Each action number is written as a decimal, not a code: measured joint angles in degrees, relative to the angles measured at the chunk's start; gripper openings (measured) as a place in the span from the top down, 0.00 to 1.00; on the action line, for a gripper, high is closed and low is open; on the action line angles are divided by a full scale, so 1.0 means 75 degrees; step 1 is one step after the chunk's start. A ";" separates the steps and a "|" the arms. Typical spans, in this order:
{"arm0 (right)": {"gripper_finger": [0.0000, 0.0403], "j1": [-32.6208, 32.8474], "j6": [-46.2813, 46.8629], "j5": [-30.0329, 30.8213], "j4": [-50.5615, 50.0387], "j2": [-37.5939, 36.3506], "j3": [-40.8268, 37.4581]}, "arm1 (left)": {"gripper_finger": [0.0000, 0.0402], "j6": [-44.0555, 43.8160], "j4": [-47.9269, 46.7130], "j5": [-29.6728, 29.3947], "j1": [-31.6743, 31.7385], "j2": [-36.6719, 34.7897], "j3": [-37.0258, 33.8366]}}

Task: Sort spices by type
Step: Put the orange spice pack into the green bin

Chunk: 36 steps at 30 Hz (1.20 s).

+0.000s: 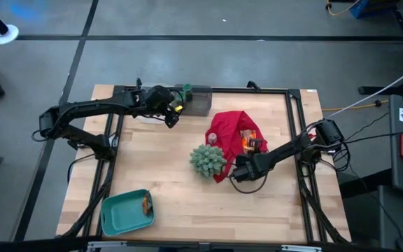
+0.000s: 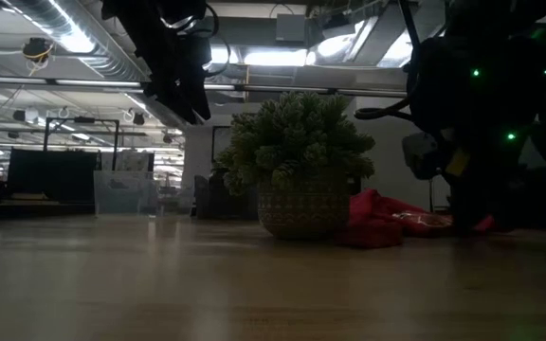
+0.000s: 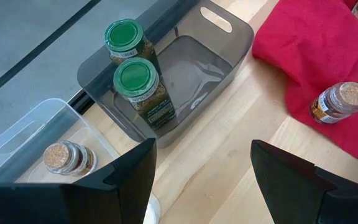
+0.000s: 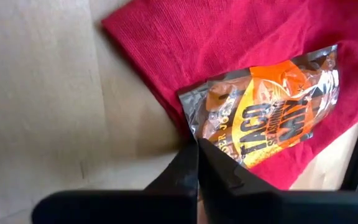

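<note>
Packet being gripped for sorting

The orange packet (image 4: 272, 115), lying on the red cloth (image 4: 241, 43), is pinched by the right gripper (image 4: 197, 163); lifting seems next. The left gripper (image 3: 201, 168) hangs spread beside the grey bin (image 3: 219, 74).

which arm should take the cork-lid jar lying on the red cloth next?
Left, probably. The left gripper is open and empty, and its wrist view shows the cork-lid jar on the red cloth. The right gripper is shut on the taco seasoning packet.
</note>
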 joint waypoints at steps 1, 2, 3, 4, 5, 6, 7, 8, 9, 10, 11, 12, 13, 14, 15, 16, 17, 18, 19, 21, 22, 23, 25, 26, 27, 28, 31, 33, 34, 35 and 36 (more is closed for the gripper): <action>0.98 0.0000 0.0000 0.0000 -0.0003 0.0000 0.0000 | 0.39 0.0000 0.0000 0.0000 0.0000 0.0000 0.0000; 0.98 0.0000 -0.0003 -0.0002 -0.0006 0.0000 0.0000 | 0.39 0.0000 0.0000 0.0000 0.0000 0.0001 0.0000; 0.99 0.0000 -0.0013 -0.0004 -0.0037 0.0000 0.0014 | 0.39 0.0000 0.0000 0.0000 0.0000 0.0003 0.0000; 0.99 0.0000 -0.0032 -0.0006 -0.0105 0.0000 0.0053 | 0.39 0.0000 0.0003 0.0000 0.0000 0.0003 0.0000; 0.99 0.0000 -0.0086 -0.0006 -0.0154 0.0000 0.0098 | 0.39 0.0000 0.0003 0.0000 0.0000 0.0003 0.0000; 0.99 0.0000 -0.0184 -0.0006 -0.0199 -0.0003 0.0146 | 0.39 0.0000 0.0003 0.0000 0.0000 0.0003 0.0000; 0.99 0.0000 -0.0224 -0.0006 -0.0241 -0.0003 0.0207 | 0.39 0.0000 0.0006 0.0000 0.0000 0.0003 0.0000; 0.99 0.0000 -0.0272 -0.0007 -0.0289 -0.0003 0.0274 | 0.39 0.0000 0.0008 0.0000 0.0000 0.0003 0.0000; 0.99 0.0000 -0.0378 -0.0006 -0.0334 -0.0004 0.0349 | 0.39 -0.0001 0.0009 0.0001 0.0000 0.0003 0.0000; 0.99 0.0000 -0.0436 -0.0006 -0.0383 -0.0006 0.0427 | 0.39 0.0000 0.0009 0.0001 0.0000 0.0003 0.0000; 0.99 0.0003 -0.0489 -0.0008 -0.0479 -0.0006 0.0519 | 0.39 0.0000 0.0009 0.0003 0.0000 0.0003 0.0000; 0.99 0.0003 -0.0572 -0.0007 -0.0582 -0.0006 0.0611 | 0.39 0.0000 0.0009 0.0003 0.0000 0.0003 0.0000; 0.99 0.0003 -0.0606 -0.0004 -0.0671 -0.0006 0.0706 | 0.39 0.0000 0.0009 0.0003 0.0000 0.0003 0.0000; 0.99 0.0003 -0.0628 0.0005 -0.0762 -0.0006 0.0797 | 0.39 0.0000 0.0009 0.0003 0.0000 0.0003 0.0000; 0.99 0.0003 -0.0635 0.0024 -0.0891 -0.0006 0.0908 | 0.39 0.0000 0.0012 0.0003 0.0000 0.0003 0.0000; 0.99 0.0003 -0.0668 0.0046 -0.1051 -0.0006 0.1013 | 0.39 0.0000 0.0012 0.0003 0.0000 0.0003 0.0000; 0.99 0.0003 -0.0738 0.0054 -0.1232 -0.0009 0.1126 | 0.39 0.0000 0.0012 0.0003 0.0000 0.0003 0.0000; 0.99 0.0003 -0.0787 0.0066 -0.1391 -0.0009 0.1235 | 0.39 -0.0003 0.0014 0.0003 0.0000 0.0003 0.0000; 0.99 0.0003 -0.0807 0.0102 -0.1537 -0.0009 0.1337 | 0.39 -0.0007 0.0020 0.0018 0.0000 0.0003 0.0000; 0.99 0.0003 -0.0832 0.0208 -0.1877 -0.0009 0.1574 | 0.39 -0.0035 0.0078 0.0129 -0.0037 0.0003 0.0000; 1.00 0.0003 -0.0836 0.0260 -0.2046 -0.0009 0.1686 | 0.39 -0.0025 0.0132 0.0207 -0.0067 0.0003 0.0000; 1.00 0.0003 -0.0835 0.0310 -0.2211 -0.0009 0.1792 | 0.39 0.0009 0.0208 0.0281 -0.0117 0.0003 -0.0001; 1.00 0.0003 -0.0839 0.0401 -0.2531 -0.0009 0.2011 | 0.39 0.0057 0.0420 0.0427 -0.0254 0.0003 -0.0003; 1.00 0.0003 -0.0839 0.0433 -0.2653 -0.0009 0.2131 | 0.39 0.0083 0.0508 0.0453 -0.0322 0.0003 -0.0003; 1.00 0.0003 -0.0839 0.0480 -0.2776 -0.0009 0.2237 | 0.39 0.0105 0.0623 0.0470 -0.0401 0.0003 -0.0003; 1.00 0.0003 -0.0840 0.0523 -0.2912 -0.0009 0.2335 | 0.39 0.0121 0.0745 0.0478 -0.0483 0.0003 -0.0003; 1.00 0.0003 -0.0899 0.0545 -0.3225 -0.0009 0.2620 | 0.39 0.0160 0.0990 0.0480 -0.0671 0.0003 -0.0003; 1.00 0.0003 -0.1016 0.0545 -0.3398 -0.0009 0.2801 | 0.39 0.0233 0.1115 0.0478 -0.0771 0.0003 -0.0003; 1.00 0.0003 -0.1033 0.0547 -0.3453 -0.0009 0.2891 | 0.39 0.0259 0.1114 0.0478 -0.0816 0.0003 -0.0003; 1.00 0.0003 -0.1041 0.0547 -0.3500 -0.0009 0.2973 | 0.39 0.0259 0.1113 0.0478 -0.0853 0.0003 -0.0003; 1.00 0.0003 -0.1068 0.0545 -0.3552 -0.0009 0.3044 | 0.39 0.0259 0.1112 0.0478 -0.0887 0.0003 -0.0003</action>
